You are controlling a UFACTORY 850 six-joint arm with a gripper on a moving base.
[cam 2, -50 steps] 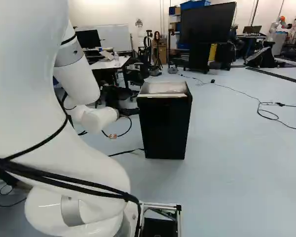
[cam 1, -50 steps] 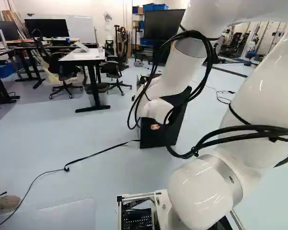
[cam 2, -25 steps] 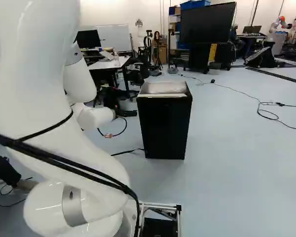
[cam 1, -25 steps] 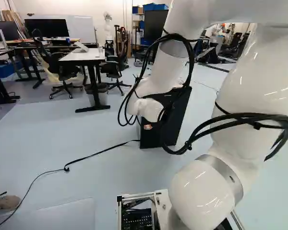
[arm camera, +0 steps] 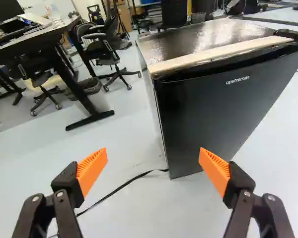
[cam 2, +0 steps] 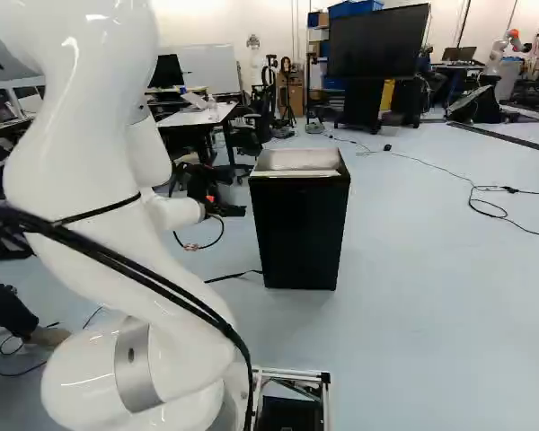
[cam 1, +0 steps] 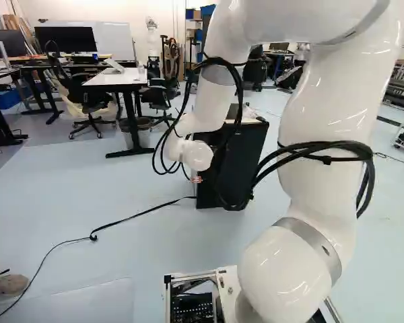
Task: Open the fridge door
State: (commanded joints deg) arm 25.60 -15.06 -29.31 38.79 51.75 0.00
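Opening fridge [arm camera: 198, 42]: likely step 1, approach; fridge on floor [cam 2: 431, 314], ahead of gripper [arm camera: 153, 153].
Gripper: released, spread, empty.
Door [arm camera: 213, 109]: shut; next move calls for reaching its edge.

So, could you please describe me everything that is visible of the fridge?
The fridge is a black box standing upright on the floor. Its flat door, with pale print near the top edge, looks shut. The top is glossy, with a pale, wood-like strip along its front. A black cable reaches a lower corner; any join is unclear. The open pincer is clear of it.
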